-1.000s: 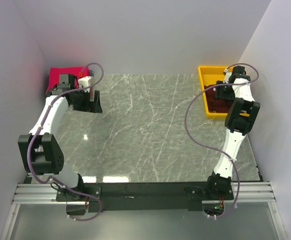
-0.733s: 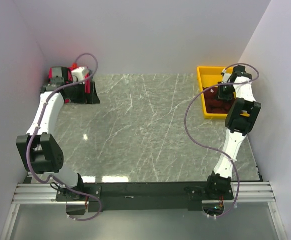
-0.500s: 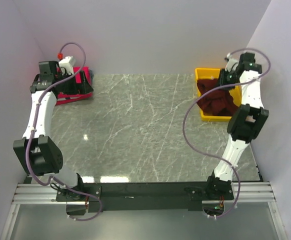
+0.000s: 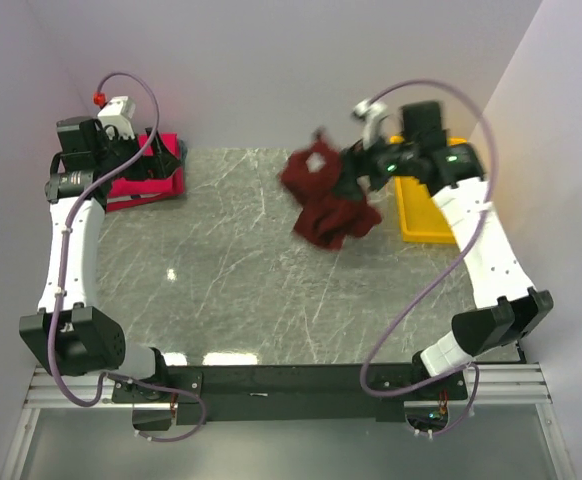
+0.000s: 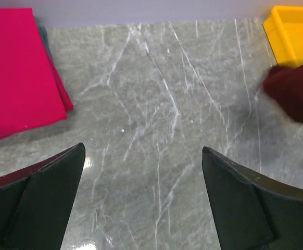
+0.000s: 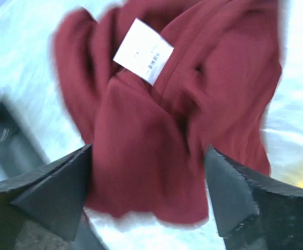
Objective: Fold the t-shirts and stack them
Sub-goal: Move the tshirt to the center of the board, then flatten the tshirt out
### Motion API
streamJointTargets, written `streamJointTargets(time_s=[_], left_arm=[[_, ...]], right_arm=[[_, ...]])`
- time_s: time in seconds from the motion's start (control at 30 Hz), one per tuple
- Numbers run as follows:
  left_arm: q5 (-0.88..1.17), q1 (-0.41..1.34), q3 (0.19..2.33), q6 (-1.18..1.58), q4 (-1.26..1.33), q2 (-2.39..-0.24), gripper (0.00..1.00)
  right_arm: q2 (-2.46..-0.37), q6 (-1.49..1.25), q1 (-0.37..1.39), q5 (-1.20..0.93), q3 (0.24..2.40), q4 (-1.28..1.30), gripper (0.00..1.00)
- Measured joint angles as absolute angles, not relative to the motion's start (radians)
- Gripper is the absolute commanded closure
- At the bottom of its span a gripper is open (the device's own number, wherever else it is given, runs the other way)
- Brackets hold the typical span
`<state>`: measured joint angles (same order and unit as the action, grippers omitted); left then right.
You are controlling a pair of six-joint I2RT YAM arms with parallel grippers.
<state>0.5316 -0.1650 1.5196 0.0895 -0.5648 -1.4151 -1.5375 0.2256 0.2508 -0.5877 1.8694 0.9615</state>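
The dark maroon t-shirt [image 4: 326,200] is a crumpled, blurred bundle over the middle-right of the table, left of the yellow tray. In the right wrist view it [image 6: 156,104] fills the space ahead of the fingers, its white label showing. My right gripper [image 4: 366,170] [image 6: 149,150] has its jaws wide apart with the shirt in front of them. The bright pinkish-red t-shirt [image 4: 141,185] [image 5: 16,62] lies folded flat at the far left corner. My left gripper [image 4: 159,160] [image 5: 143,148] is open and empty, raised beside the pink shirt.
The yellow plastic tray [image 4: 416,215] [image 5: 292,31] stands at the far right of the marble table [image 4: 251,280]. Walls close in on the left, back and right. The maroon shirt also shows at the right edge of the left wrist view [image 5: 297,91].
My right arm lifted the maroon shirt out of the yellow tray and swung it left over the table. My left arm rose and drew back to the far left corner.
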Motion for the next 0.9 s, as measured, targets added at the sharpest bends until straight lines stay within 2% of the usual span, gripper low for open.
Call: streamJointTargets(time_s=[0.1,0.23,0.27,0.33,0.37,0.43,0.47,0.6,0.7,0.77,0.9], left_arm=[[0.564,-0.167,1.485,0.054,-0.577,-1.396,0.01],[0.676,-0.167,1.405,-0.085,-0.662,-1.370,0.01],[0.703,-0.163,1.376,-0.126,-0.687,-1.364,0.01],[0.725,-0.136,1.312,-0.199,-0.733,-1.351,0.06],[0.728,-0.109,1.281,-0.235,-0.755,-1.347,0.11],[0.728,-0.031,1.225,-0.299,-0.791,-1.343,0.18],[0.724,0.015,1.194,-0.325,-0.801,-1.338,0.25],[0.701,0.186,1.097,-0.394,-0.832,-1.327,0.36],[0.671,0.260,1.048,-0.410,-0.833,-1.327,0.33],[0.648,0.303,1.023,-0.410,-0.824,-1.334,0.26],[0.618,0.385,0.987,-0.395,-0.790,-1.384,0.24]], right_arm=[[-1.536,0.252,0.346,-0.590,1.743,0.962,0.07],[-1.556,0.255,0.338,-0.551,1.653,0.959,0.07],[-1.561,0.252,0.333,-0.533,1.630,0.946,0.10],[-1.573,0.241,0.324,-0.497,1.578,0.922,0.20],[-1.584,0.228,0.315,-0.476,1.536,0.896,0.28],[-1.616,0.203,0.293,-0.434,1.476,0.862,0.35],[-1.645,0.193,0.273,-0.412,1.450,0.844,0.40],[-1.775,0.165,0.168,-0.341,1.421,0.789,0.43],[-1.851,0.160,0.086,-0.296,1.422,0.756,0.43],[-1.887,0.160,0.037,-0.269,1.430,0.748,0.43],[-1.942,0.154,-0.001,-0.213,1.478,0.740,0.43]])
